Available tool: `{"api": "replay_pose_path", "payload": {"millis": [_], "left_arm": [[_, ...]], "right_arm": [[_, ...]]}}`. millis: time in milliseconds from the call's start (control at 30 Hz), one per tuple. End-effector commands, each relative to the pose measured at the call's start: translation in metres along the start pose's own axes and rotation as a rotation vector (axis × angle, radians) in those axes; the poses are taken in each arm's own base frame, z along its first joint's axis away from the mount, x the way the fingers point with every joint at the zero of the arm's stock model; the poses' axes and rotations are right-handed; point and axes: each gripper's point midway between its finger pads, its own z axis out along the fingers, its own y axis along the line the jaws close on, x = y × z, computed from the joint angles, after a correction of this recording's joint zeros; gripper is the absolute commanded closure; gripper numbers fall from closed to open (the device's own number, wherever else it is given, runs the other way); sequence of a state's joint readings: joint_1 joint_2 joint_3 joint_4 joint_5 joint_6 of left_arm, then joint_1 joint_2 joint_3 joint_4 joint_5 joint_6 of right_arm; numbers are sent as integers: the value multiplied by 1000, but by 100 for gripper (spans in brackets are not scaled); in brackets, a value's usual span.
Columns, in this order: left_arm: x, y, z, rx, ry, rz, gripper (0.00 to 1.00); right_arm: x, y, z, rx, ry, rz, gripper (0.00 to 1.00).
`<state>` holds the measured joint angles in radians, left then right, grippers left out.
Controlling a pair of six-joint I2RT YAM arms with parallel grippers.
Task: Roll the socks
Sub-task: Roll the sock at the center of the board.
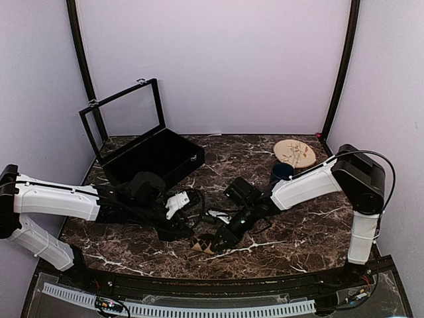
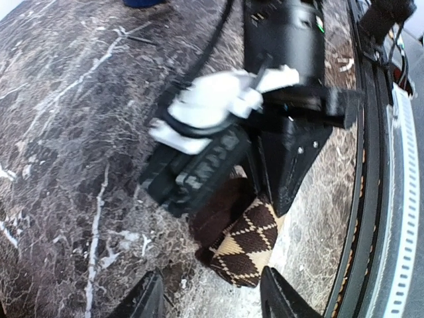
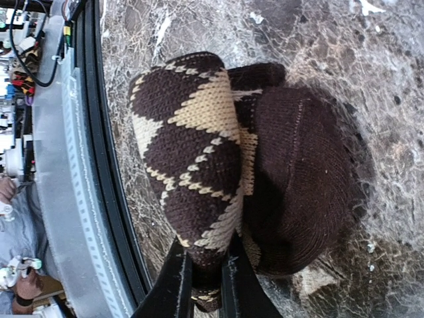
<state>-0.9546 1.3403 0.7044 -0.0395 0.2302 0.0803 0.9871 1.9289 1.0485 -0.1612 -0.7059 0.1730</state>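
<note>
A rolled-up sock, dark brown with tan argyle diamonds, lies on the marble table near its front edge. My right gripper is shut on one end of this sock, the knit bulging out past both fingers. In the left wrist view the sock rests under the right gripper's black fingers. My left gripper stands open just short of the sock, with nothing between its fingers. From above, the left gripper and the right gripper meet over the sock.
A black case with its glass lid raised stands at the back left. A round tan plate and a dark blue mug are at the back right. The table's black front rail runs close in front of the sock.
</note>
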Motion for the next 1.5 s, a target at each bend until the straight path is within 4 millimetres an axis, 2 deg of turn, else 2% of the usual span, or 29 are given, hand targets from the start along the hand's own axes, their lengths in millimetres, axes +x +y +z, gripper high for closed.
{"api": "replay_pose_path", "payload": {"millis": [0, 400, 733, 1133, 1467], "left_arm": [[5, -7, 10, -1, 63, 113, 48], [12, -30, 29, -4, 148, 322, 46], [24, -31, 43, -54, 214, 431, 43], [13, -36, 53, -111, 177, 577, 44], [21, -38, 65, -99, 209, 617, 48]], "right_arm": [[18, -6, 6, -35, 64, 100, 100], [19, -9, 6, -76, 90, 154, 100], [19, -9, 6, -103, 97, 173, 100], [19, -6, 5, -141, 109, 191, 100], [18, -4, 5, -166, 107, 207, 100]]}}
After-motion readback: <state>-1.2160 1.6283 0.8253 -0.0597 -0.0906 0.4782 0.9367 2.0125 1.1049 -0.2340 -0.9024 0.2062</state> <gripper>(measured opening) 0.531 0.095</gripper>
